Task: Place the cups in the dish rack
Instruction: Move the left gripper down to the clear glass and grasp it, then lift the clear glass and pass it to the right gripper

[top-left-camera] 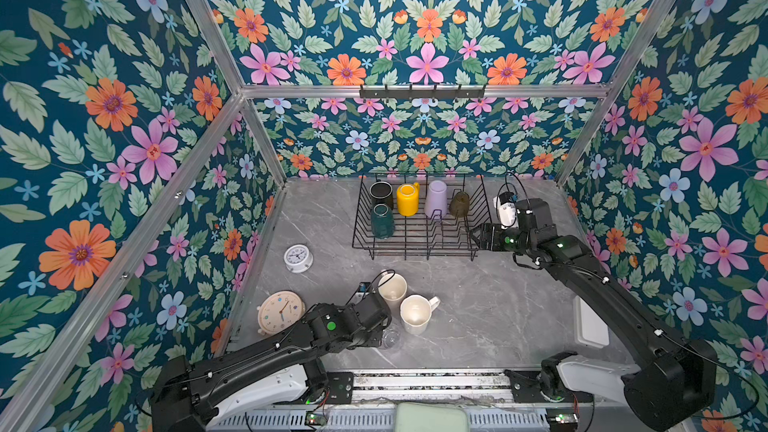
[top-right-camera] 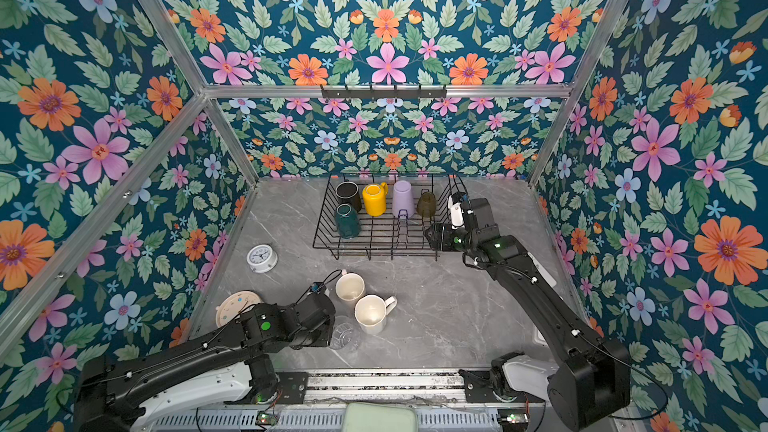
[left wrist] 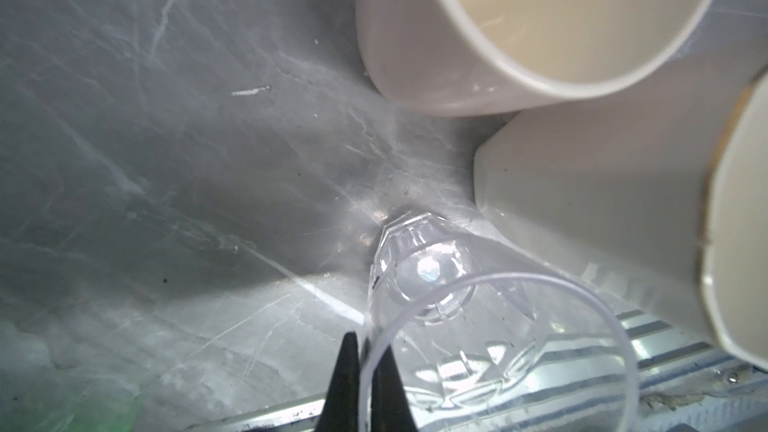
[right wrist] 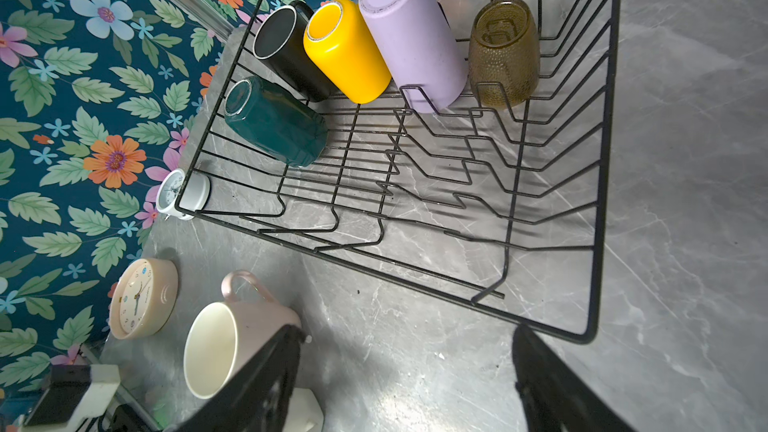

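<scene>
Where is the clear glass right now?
In a top view the clear glass is front left of centre, beside the white mug, rim pinched by the left gripper.

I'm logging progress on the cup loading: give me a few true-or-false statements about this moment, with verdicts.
1. Five cups sit in the dish rack. True.
2. The left gripper is shut on the clear glass at its rim. True.
3. The right gripper holds the white mug. False: the right gripper is open and empty beside the rack; the white mug stands on the table.
4. The lilac tumbler stands on the table. False: the lilac tumbler is upturned in the rack.
</scene>
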Tool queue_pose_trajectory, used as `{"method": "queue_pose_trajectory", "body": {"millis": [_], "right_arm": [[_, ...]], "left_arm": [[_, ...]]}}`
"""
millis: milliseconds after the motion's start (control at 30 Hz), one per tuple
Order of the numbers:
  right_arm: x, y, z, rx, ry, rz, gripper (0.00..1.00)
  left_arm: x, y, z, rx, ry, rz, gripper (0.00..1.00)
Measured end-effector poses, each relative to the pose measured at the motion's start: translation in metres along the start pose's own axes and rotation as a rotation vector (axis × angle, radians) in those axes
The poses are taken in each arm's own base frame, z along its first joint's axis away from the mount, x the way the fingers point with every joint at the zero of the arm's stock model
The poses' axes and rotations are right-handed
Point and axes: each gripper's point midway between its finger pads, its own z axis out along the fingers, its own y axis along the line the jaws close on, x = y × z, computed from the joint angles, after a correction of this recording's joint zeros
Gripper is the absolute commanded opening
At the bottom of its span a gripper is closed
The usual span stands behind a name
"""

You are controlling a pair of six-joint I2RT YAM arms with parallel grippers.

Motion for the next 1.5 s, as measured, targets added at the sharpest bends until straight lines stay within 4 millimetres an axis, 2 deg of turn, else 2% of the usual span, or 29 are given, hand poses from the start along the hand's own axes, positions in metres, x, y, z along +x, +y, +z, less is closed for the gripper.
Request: {"method": "queue_pose_trajectory", "body": {"millis": [100,267,567,667,800,1033,1200,1333,1500], "right_arm": [[0.001,0.001,0.0,-0.007,0.003,0.0,0.8],[0.001,0.005,-0.005,-0.026,-0.003,0.001,0.8],[-0.001,0.023,-0.017,-0.12,-0.032,0.006,0.81],[0.0,0.031,-0.02,-0.172,-0.048,-0.003,0.81],[0.0,0.046,-0.029,-0.264,-0.068,-0.021,0.83],[0.005,0.087,-0.058,-0.513,-0.117,-0.079,0.89],[0.01,0.107,-0.073,-0.651,-0.137,-0.114,0.9],[0.02,0.121,-0.083,-0.771,-0.135,-0.132,0.94],[0.025,0.132,-0.105,-0.871,-0.178,-0.183,0.97]], "left_arm": [[-0.002,0.003,-0.009,-0.003,-0.009,-0.002,0.0],[-0.012,0.002,-0.036,0.049,-0.078,-0.021,0.0],[-0.043,0.001,-0.111,0.224,-0.311,-0.078,0.0],[-0.056,-0.005,-0.126,0.274,-0.395,-0.068,0.0],[-0.078,-0.024,-0.141,0.343,-0.508,-0.024,0.0],[-0.106,-0.055,-0.155,0.425,-0.66,0.07,0.0],[-0.122,-0.075,-0.167,0.484,-0.733,0.1,0.0],[-0.13,-0.091,-0.158,0.525,-0.726,0.12,0.0],[-0.147,-0.101,-0.139,0.577,-0.685,0.104,0.0]]}}
